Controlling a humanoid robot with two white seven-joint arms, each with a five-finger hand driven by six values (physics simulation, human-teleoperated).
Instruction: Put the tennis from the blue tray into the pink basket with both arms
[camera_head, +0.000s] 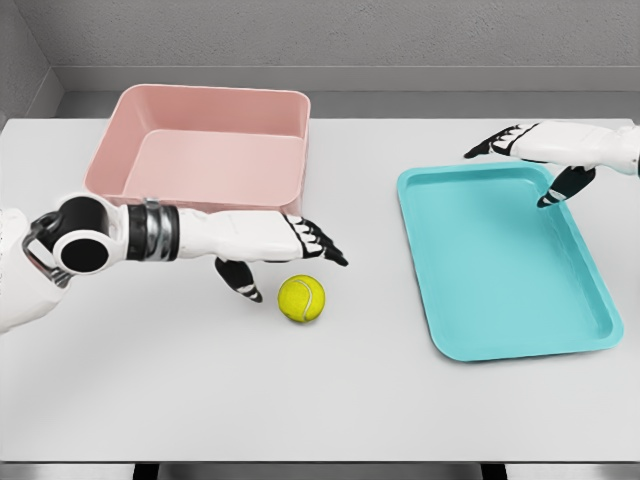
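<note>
My left hand (285, 250) hovered open just beside the ball (301, 298), which lay on the table (320, 400) between the basket (205, 150) and the tray (500, 262), not in either. My right hand (540, 155) hung open over the tray's far corner, holding nothing. To do this well, I judged I should settle my left fingers around the ball from above, close gently so it could not roll, then lift clear of the basket's near wall.

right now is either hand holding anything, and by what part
Nothing is held. The left hand is open beside the tennis ball on the table; the right hand is open above the blue tray.
</note>
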